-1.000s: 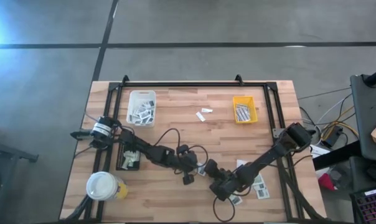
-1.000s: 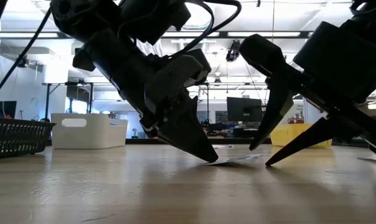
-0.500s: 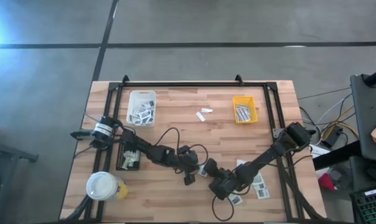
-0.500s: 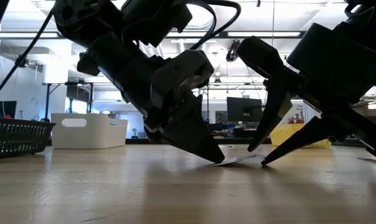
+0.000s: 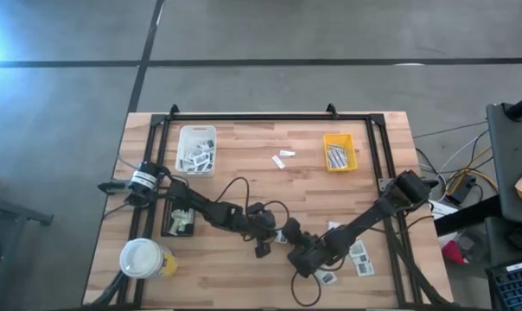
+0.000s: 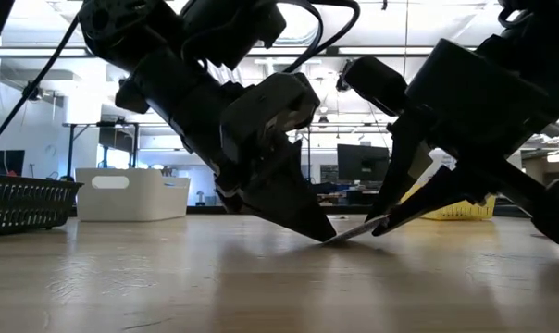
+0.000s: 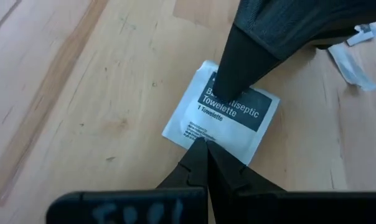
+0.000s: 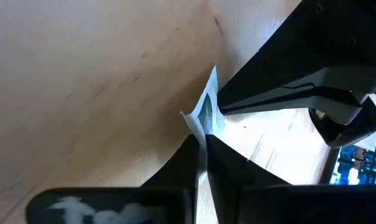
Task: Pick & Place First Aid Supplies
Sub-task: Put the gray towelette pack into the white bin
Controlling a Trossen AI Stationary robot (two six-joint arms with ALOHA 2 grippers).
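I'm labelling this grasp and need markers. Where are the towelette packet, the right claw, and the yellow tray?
Antiseptic towelette packet [image 7: 228, 112]: left wrist view, on its dark printed label.
Right claw [image 8: 202, 148]: right wrist view, between its fingertips, pinching the packet's edge.
Yellow tray [image 5: 327, 141]: high view, on its rim.

Table [image 5: 244, 181]: light wood planks, visible grain, black metal frame round the edge. Both arms black. Left gripper [image 7: 203, 144] and right gripper [image 8: 202, 138]: matte black fingers. Towelette packet [image 7: 220, 113]: white, with a dark grey printed block carrying white lettering, small dark print below it. White tray [image 5: 197, 149] holds white packets with dark grey patches. Yellow tray [image 5: 340, 152] holds grey-striped strips. Black tray [image 5: 178, 221] with pale pieces inside. Cup [image 5: 145, 257]: yellow body, white lid. 2 small white pieces [image 5: 283, 159] on bare wood. Loose packets [image 5: 358, 257]: white with grey patches. Floor grey with dark lines.
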